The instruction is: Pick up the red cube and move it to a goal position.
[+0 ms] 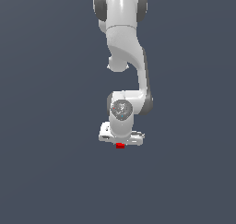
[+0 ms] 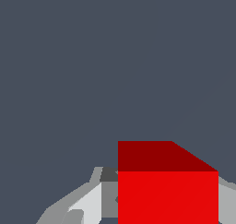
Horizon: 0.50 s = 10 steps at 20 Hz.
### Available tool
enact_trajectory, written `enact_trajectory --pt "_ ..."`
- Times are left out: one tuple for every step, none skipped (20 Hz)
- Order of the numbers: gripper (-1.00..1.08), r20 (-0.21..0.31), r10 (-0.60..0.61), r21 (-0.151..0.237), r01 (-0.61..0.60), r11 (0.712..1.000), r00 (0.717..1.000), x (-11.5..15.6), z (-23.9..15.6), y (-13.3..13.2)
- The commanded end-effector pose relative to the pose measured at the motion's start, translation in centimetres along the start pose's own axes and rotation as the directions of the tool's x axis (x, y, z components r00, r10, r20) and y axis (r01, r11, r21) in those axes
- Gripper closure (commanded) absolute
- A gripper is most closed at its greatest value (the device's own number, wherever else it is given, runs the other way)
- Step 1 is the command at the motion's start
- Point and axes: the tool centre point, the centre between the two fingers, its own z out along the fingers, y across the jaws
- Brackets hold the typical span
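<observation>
Red cube (image 1: 120,145) sits right under the tool (image 1: 120,142), peeking out below the white arm (image 1: 124,38) w/ only its lower bit showing in the exterior view. Wrist view shows what the exterior can't: cube (image 2: 168,195) wedged betw. the grey fingers (image 2: 87,204), one on each side, touching it, so the tool (image 2: 168,204) is clamped on the cube. Can't tell if the cube rests on the tabletop (image 1: 46,172).
</observation>
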Motion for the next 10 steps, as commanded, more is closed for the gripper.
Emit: enact_trajectory --pt "1.08 -0.001 0.0 0.0 0.0 1.0 1.0 0.0 -0.2 0.0" --pt "1.08 -0.001 0.0 0.0 0.0 1.0 1.0 -0.1 -0.3 0.1" --pt "1.08 -0.001 0.0 0.0 0.0 1.0 1.0 -0.2 -0.5 0.1" --pt "1.08 -0.001 0.0 0.0 0.0 1.0 1.0 -0.3 -0.7 0.1" --pt "1.08 -0.001 0.0 0.0 0.0 1.0 1.0 -0.4 -1.0 0.2" --pt "1.08 -0.001 0.0 0.0 0.0 1.0 1.0 -0.5 -1.3 0.2" --pt "1.08 -0.001 0.0 0.0 0.0 1.0 1.0 -0.7 -1.6 0.3" --pt "1.08 -0.001 0.0 0.0 0.0 1.0 1.0 -0.9 -2.0 0.3" --pt "1.08 -0.001 0.0 0.0 0.0 1.0 1.0 -1.1 -2.5 0.4" --pt "1.08 -0.001 0.0 0.0 0.0 1.0 1.0 -1.3 -2.9 0.5"
